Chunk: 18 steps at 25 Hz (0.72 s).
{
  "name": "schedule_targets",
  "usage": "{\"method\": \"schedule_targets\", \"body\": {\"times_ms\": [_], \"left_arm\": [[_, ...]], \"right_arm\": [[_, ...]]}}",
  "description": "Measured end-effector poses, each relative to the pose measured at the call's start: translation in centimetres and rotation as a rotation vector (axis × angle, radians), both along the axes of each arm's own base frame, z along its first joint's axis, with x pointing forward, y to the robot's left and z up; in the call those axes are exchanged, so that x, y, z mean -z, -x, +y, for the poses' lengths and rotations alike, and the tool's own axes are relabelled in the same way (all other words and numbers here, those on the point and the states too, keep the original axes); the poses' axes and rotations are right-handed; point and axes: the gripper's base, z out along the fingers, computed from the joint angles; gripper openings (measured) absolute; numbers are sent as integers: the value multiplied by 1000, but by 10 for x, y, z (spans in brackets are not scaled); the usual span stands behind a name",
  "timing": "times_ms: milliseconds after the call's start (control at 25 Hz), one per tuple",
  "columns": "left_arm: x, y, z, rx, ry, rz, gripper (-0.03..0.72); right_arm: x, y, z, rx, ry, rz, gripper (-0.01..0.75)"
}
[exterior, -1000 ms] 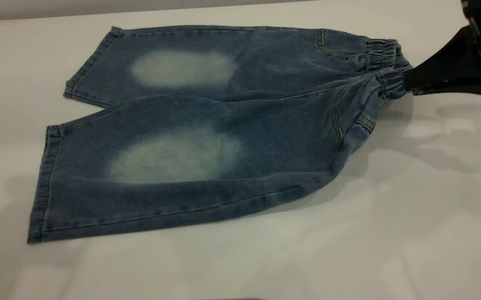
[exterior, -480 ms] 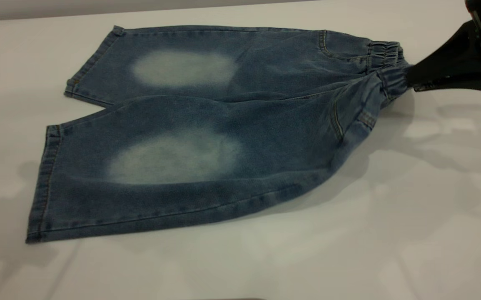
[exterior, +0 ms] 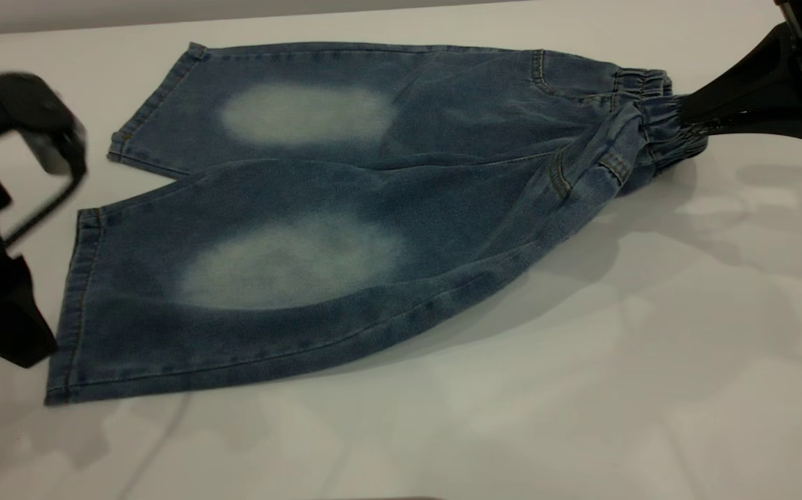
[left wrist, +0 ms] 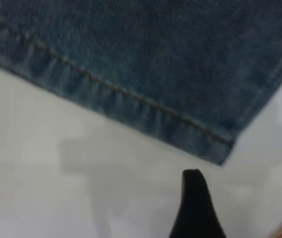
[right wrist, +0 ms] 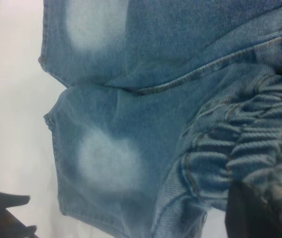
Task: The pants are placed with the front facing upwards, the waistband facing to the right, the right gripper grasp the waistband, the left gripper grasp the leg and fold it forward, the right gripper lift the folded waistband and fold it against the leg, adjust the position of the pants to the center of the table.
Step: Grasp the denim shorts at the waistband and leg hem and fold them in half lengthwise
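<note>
exterior view: pants, front up, spread across the upper and middle frame on the table; waistband at upper right, two leg hems at left. right gripper at the upper right edge, fingers clamped on the bunched waistband, that end raised off the table with a shadow under it. left gripper at the left edge, just beside the near leg's hem, holding nothing; whether its fingers are parted cannot be told. status, as judged: waistband grasp done; leg grasp not yet done; both folds and centring left.

left wrist view: near leg's hem corner runs across the upper frame, stitched edge flat on the table. one fingertip at lower centre, near the corner but apart from it; the other finger is out of frame, so its spread cannot be told.

right wrist view: gathered elastic waistband at right, pinched under the dark gripper body at lower right. both legs with pale patches run toward the left frame, unfolded. left gripper shows at lower left, beside the hem.
</note>
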Motion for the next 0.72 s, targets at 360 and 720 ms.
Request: {"method": "schedule_targets", "body": {"times_ms": [360,720], "left_arm": [[38,-6,1,68,-36,34,440],[54,-6,0,72,-40,64,440]], "right_arm": [[0,0,0,0,0,1,37],[0,1,0,-1,1,1,38]]}}
